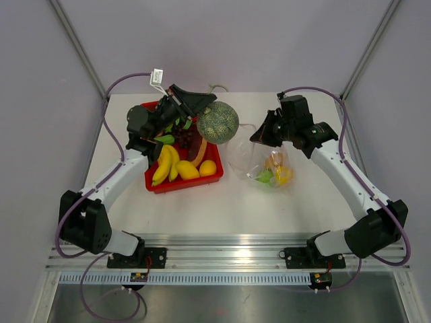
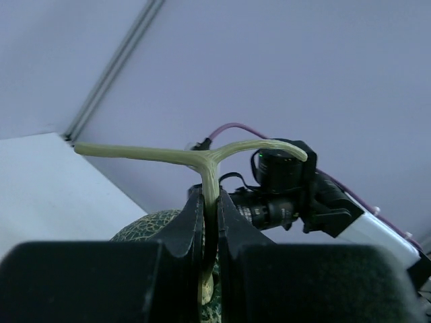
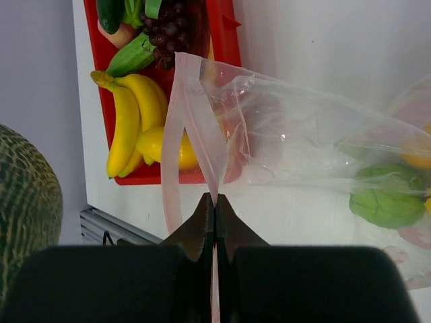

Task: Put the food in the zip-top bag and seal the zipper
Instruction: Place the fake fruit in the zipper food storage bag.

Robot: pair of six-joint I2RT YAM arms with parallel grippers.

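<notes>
My left gripper [image 2: 210, 202] is shut on the pale T-shaped stem [image 2: 211, 168] of the grey-green netted melon [image 1: 217, 122], which hangs above the right end of the red tray [image 1: 182, 185]. More food lies in the tray: bananas [image 1: 163, 163], two lemons [image 1: 207, 167] and grapes [image 3: 174, 27]. The zip-top bag [image 1: 259, 161] lies right of the tray with yellow and green food [image 1: 275, 173] inside. My right gripper [image 3: 214, 202] is shut on the pink zipper [image 3: 195, 128], holding the bag's mouth [image 3: 202, 101] up and open toward the tray. From the right wrist, the melon [image 3: 23, 202] shows at the left edge.
The right arm's wrist camera [image 2: 283, 195] sits well to the right of the melon's stem. Grey walls enclose the table on three sides. White tabletop [image 1: 222, 205] lies in front of the tray and bag.
</notes>
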